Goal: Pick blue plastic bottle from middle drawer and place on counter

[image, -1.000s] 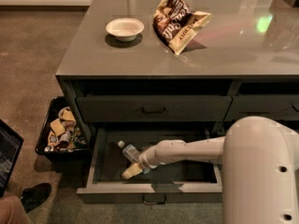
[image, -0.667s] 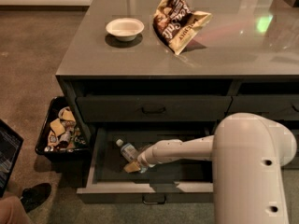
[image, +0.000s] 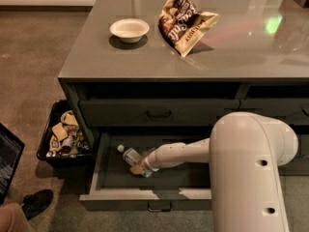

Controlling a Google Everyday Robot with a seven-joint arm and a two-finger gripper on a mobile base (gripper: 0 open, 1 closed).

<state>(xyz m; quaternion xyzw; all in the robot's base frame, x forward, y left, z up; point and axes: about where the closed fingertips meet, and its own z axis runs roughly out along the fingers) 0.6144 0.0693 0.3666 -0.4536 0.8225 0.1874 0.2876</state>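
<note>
The blue plastic bottle (image: 129,154) lies on its side in the open middle drawer (image: 145,195), cap toward the back left. The gripper (image: 140,166) sits at its lower end, seemingly touching it; whether it has closed on the bottle I cannot tell. I judge this the grasping step. Next comes a lift out past the closed drawer above, then over the counter (image: 120,57) edge, where bare surface lies in front of the bowl (image: 129,29) and snack bag (image: 186,21).
</note>
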